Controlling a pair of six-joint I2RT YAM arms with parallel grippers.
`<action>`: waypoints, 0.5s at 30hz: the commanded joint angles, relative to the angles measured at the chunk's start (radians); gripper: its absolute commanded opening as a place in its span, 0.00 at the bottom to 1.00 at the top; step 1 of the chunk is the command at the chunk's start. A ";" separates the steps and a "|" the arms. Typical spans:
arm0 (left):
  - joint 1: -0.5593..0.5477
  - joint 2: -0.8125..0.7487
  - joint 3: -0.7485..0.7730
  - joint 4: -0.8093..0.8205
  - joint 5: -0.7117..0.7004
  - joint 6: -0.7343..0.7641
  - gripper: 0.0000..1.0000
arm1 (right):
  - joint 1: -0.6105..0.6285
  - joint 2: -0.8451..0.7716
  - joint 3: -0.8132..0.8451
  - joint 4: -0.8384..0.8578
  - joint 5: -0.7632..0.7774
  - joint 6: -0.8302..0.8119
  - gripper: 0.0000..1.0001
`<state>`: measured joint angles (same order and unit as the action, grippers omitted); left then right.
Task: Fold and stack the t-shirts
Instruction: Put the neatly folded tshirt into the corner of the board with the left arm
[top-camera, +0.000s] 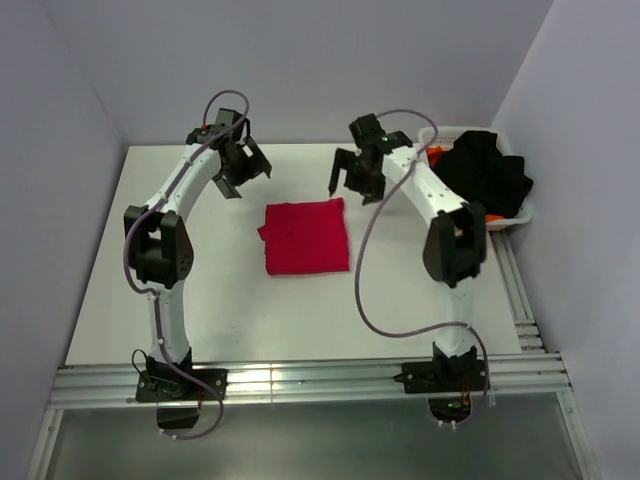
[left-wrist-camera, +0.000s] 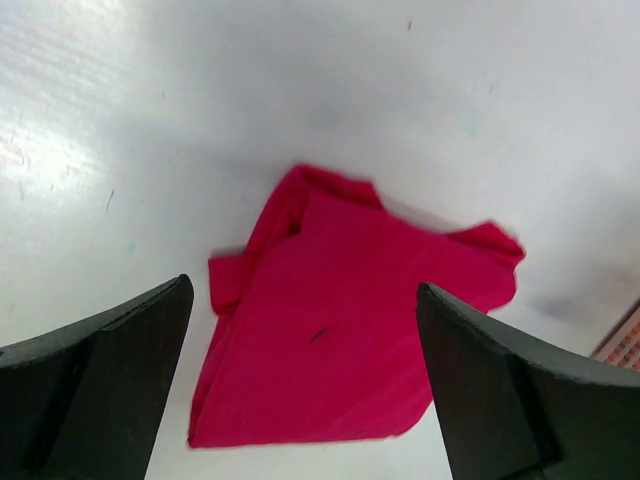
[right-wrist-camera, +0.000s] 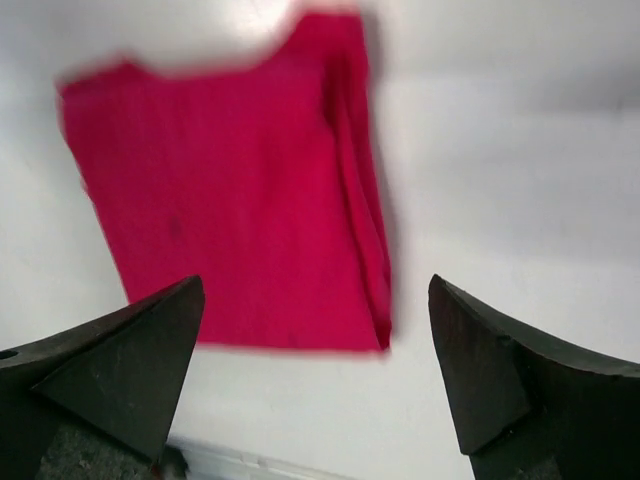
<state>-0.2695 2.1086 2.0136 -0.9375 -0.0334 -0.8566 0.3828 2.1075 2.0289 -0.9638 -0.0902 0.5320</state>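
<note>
A crimson-red t-shirt (top-camera: 306, 236) lies folded into a rough square on the white table (top-camera: 240, 310), between the two arms. It also shows in the left wrist view (left-wrist-camera: 340, 330) and in the right wrist view (right-wrist-camera: 230, 190). My left gripper (top-camera: 243, 172) hangs open and empty above the table, up and to the left of the red shirt. My right gripper (top-camera: 352, 178) hangs open and empty above the shirt's upper right corner. A black t-shirt (top-camera: 488, 174) is heaped in the white basket (top-camera: 520, 216) at the right, with orange cloth (top-camera: 436, 156) under it.
The basket stands at the table's far right edge. Grey walls close in the left, back and right sides. Metal rails (top-camera: 300, 382) run along the near edge by the arm bases.
</note>
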 joint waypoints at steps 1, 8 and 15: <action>-0.019 -0.192 -0.093 0.029 0.055 0.074 0.99 | 0.019 -0.347 -0.261 0.086 -0.048 0.037 1.00; -0.020 -0.422 -0.607 0.294 0.164 0.128 0.99 | 0.019 -0.803 -0.746 0.139 -0.062 -0.006 1.00; -0.022 -0.377 -0.780 0.443 0.162 0.137 0.99 | 0.018 -0.992 -0.825 0.045 -0.057 -0.017 1.00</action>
<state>-0.2893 1.7031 1.2568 -0.6361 0.1093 -0.7479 0.4015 1.1389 1.2156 -0.8963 -0.1471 0.5323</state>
